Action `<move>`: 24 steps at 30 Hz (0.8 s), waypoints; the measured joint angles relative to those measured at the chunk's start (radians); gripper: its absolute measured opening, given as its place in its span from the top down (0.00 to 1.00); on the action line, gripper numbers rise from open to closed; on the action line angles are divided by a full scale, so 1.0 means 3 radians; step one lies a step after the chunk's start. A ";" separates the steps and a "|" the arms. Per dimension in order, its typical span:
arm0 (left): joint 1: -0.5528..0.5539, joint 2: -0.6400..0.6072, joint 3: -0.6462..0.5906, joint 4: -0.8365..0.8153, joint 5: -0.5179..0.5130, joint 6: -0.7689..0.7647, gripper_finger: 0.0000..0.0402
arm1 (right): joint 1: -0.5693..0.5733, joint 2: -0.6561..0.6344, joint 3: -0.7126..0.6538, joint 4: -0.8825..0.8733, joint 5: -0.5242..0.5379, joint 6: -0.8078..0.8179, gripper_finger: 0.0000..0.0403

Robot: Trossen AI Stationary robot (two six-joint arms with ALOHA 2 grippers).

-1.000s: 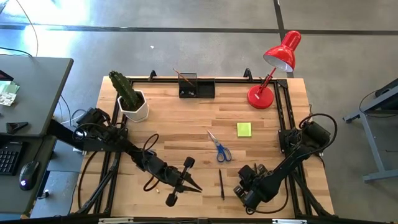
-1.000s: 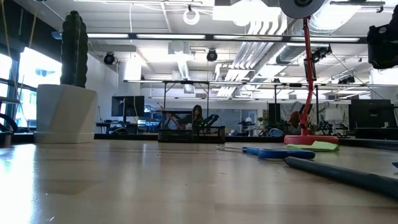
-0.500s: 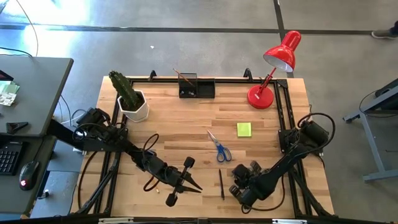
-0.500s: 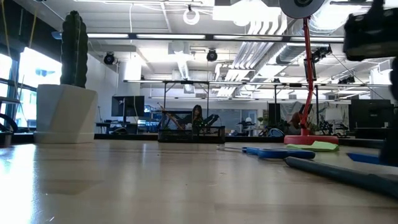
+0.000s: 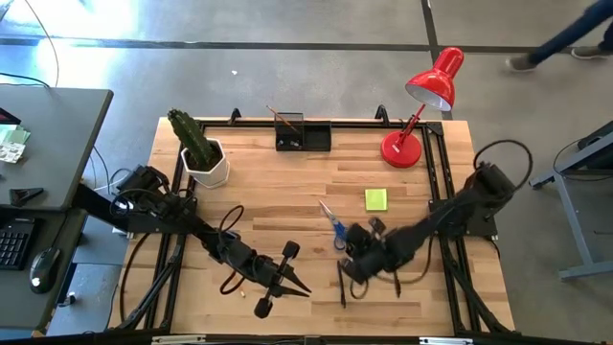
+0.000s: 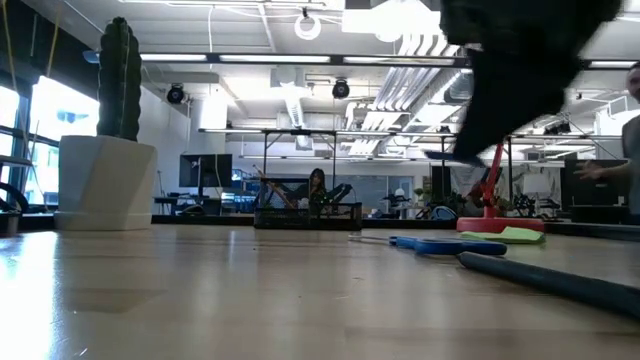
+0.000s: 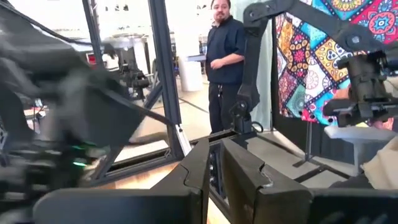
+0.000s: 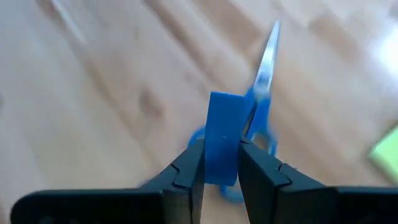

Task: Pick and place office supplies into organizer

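1. Organizer (image 5: 303, 132) first: I see it at the table's far edge, well ahead of both grippers, with a pencil (image 5: 283, 118) already leaning in its left compartment. Everything I pick up has to end there.

2. Left gripper (image 5: 299, 287) is held high near the front edge, its fingers (image 7: 202, 168) pressed together on nothing that I can see. I judge this arm is only waiting, and I would leave it where it is so it stays out of the carrying path.

3. Black pen (image 5: 340, 284) lies flat on the wood between the two grippers, just beside the right one, still to be collected.

4. Right gripper (image 8: 221, 177) is the one at work. In its wrist view its fingers (image 8: 189, 171) clamp a small blue eraser (image 8: 222, 146), held upright with most of the block standing proud of the tips.

5. Scissors (image 8: 261, 109) lie directly below and beyond that gripper, touching nothing of it. The yellow-green sticky pad (image 5: 375, 199) sits a little further out on the right.

6. My judgement of the step: carrying the eraser to the organizer. I would keep the squeeze steady, since the hold is only on the lower part. I would lift clear of the scissors before swinging toward the far edge. I would come in well left of the red lamp (image 5: 421, 105), and release only once the eraser is down inside a compartment.

7. Writing or brands: I can read none on the eraser, scissors, organizer or lamp.
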 joint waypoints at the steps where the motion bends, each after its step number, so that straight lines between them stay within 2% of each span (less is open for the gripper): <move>1: 0.0000 -0.0009 0.0000 -0.0024 0.0002 -0.0001 0.93 | -0.0094 -0.0027 0.0001 0.0057 -0.0003 -0.0151 0.81; 9: -0.0003 -0.0065 -0.0001 -0.0066 0.0024 -0.0020 0.93 | -0.0852 -0.0047 0.0001 0.0511 -0.0130 -0.1361 0.81; 13: -0.0003 -0.0165 -0.0001 -0.0282 0.0010 -0.0036 0.93 | -0.1181 -0.0065 0.0002 0.0734 -0.0177 -0.1824 0.81; 18: -0.0003 -0.0301 -0.0001 -0.0482 -0.0008 -0.0088 0.92 | -0.1644 -0.0065 0.0001 0.1032 -0.0477 -0.2283 0.81; 24: 0.0002 -0.0304 -0.0001 -0.0479 0.0052 -0.0092 0.92 | -0.2146 -0.0053 0.0001 0.1837 -0.0900 -0.2997 0.81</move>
